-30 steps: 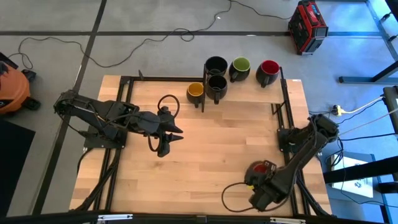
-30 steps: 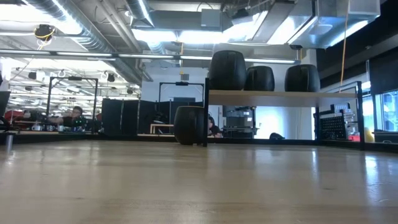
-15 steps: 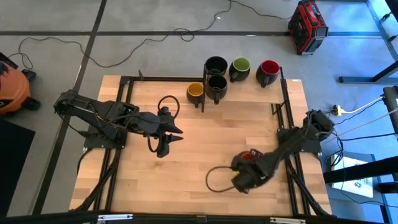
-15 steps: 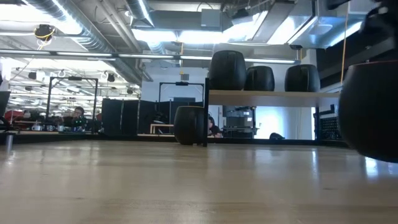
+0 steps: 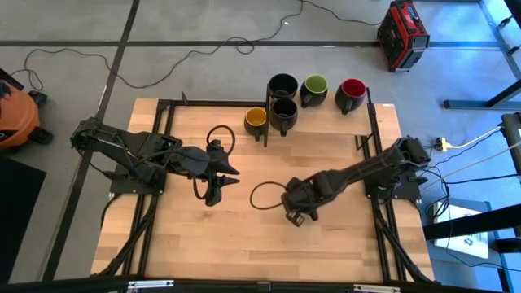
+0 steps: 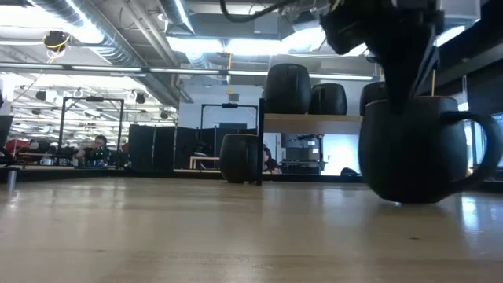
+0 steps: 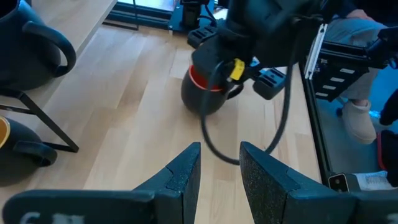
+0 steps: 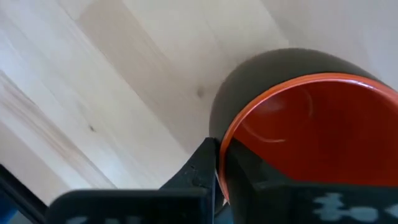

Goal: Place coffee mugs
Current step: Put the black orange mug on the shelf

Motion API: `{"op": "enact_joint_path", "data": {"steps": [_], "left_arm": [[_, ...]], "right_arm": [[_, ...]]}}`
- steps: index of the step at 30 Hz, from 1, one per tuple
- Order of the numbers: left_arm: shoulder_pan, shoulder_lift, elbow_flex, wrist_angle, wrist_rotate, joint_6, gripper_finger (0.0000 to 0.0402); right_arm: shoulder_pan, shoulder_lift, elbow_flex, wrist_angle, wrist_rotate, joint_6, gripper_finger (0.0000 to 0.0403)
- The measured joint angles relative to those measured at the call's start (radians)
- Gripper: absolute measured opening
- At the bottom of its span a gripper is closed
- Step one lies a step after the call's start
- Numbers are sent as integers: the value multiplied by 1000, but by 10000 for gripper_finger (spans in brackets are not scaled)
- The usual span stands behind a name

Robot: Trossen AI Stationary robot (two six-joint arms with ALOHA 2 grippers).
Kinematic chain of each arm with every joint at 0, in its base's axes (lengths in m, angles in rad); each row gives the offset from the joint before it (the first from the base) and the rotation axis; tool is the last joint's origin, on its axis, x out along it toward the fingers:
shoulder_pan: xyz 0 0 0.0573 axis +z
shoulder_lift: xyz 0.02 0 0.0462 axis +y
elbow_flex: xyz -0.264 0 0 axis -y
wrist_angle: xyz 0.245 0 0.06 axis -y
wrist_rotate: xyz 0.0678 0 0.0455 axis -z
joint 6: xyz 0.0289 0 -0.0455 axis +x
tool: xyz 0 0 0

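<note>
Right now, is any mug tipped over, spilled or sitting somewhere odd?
Nothing stands out. The right claw grips the rim of the dark mug with the orange-red inside, upright at mid-table. The other mugs stand upright at the table's far edge, some on a raised wooden shelf. The left claw waits open.

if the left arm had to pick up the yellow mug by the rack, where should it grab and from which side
Probably by the rim, from straight above. The yellow mug stands upright with its mouth open, so one finger could go inside and one outside the wall. A black mug crowds it on the right, so the wall facing the left gripper looks freest. The right gripper already grips the orange-red mug that way.
</note>
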Motion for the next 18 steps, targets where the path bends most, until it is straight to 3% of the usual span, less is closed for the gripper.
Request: {"op": "enact_joint_path", "data": {"steps": [8,13,18], "left_arm": [[0,0,0,0,-2,0,105],[1,0,0,0,-2,0,105],[1,0,0,0,-3,0,105]], "right_arm": [[-47,0,0,10,-24,-49,24],[-48,-3,1,0,1,-55,83],[-34,-75,1,-27,-44,-1,141]]}}
